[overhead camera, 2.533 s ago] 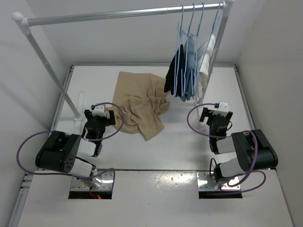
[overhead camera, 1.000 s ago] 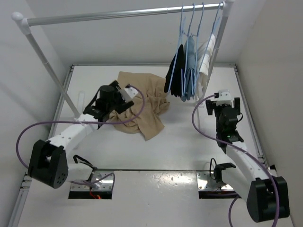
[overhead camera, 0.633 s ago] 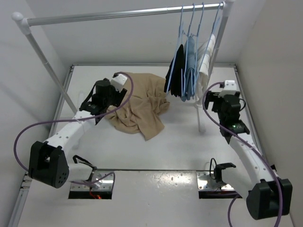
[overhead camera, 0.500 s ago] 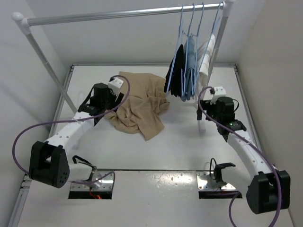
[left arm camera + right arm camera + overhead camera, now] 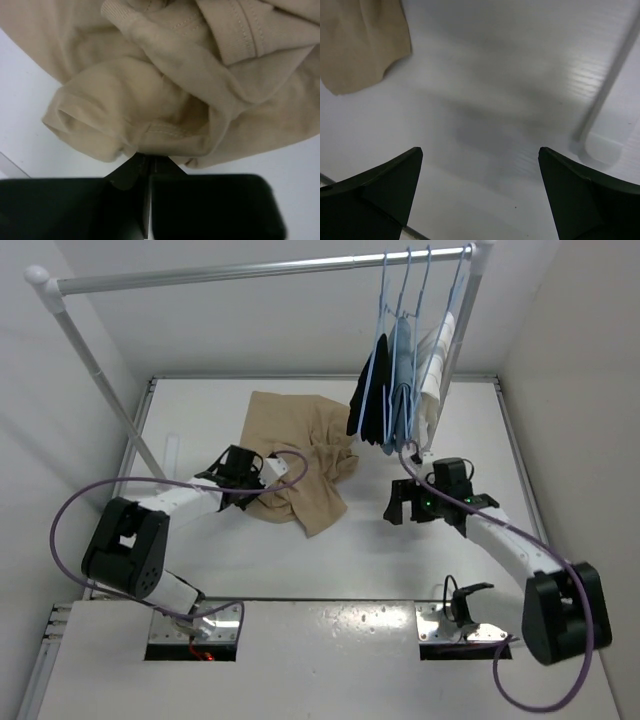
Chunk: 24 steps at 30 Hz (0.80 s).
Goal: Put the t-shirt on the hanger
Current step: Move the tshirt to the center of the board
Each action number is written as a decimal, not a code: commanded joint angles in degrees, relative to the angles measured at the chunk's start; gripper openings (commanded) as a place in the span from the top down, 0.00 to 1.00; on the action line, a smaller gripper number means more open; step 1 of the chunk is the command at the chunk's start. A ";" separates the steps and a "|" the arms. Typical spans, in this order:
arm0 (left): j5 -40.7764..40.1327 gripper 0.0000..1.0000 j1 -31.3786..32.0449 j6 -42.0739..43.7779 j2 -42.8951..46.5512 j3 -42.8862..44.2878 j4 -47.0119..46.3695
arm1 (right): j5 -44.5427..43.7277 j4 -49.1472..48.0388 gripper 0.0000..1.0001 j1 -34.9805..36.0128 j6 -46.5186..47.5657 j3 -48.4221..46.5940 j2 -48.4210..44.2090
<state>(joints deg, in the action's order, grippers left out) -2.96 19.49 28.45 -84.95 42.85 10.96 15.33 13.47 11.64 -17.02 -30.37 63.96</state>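
The tan t-shirt [image 5: 298, 445] lies crumpled on the white tabletop [image 5: 380, 555], a little left of the middle, with its folds heaped and one sleeve turned under, so it has no clear edge to take. The left end effector [image 5: 145, 158] is low at the near-left border of the cloth. In the left wrist view its two dark fingers are brought almost together on a thick rolled fold of the fabric, so I judge that it is clenched on the t-shirt and not only touching it. Most likely it takes this border because it is the nearest part that stands up from the surface. The right end effector [image 5: 480, 150] is released, with its fingers spread wide, and it holds nothing. It hangs over bare tabletop to the right of the shirt, and only a corner of the tan cloth shows at the upper left of its view. It seems to wait there so that it can take a second point of the shirt and spread it. The pale-blue wire hangers [image 5: 408, 285] hang by their hooks on the clothes rail [image 5: 250, 270] at the far right, well apart from the t-shirt. Three carry a black garment [image 5: 372, 390], a blue garment [image 5: 402, 400] and a white garment [image 5: 437, 365]. Which hanger is free I cannot tell.
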 commanded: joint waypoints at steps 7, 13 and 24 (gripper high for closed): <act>2.87 1.00 -0.23 1.00 4.61 3.65 8.02 | -6.36 4.89 0.03 13.30 4.88 -9.88 15.21; 1.47 1.00 -2.16 -2.61 6.20 3.12 8.55 | -11.19 8.58 0.08 21.48 7.44 -15.07 25.05; 1.47 0.66 -2.17 -1.91 8.04 1.97 9.08 | -17.18 10.26 0.09 31.41 6.20 -19.01 30.85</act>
<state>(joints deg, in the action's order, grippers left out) -1.30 17.78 26.55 -78.50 45.10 20.05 0.91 23.14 40.10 -10.94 -45.25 91.31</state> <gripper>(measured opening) 0.297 0.908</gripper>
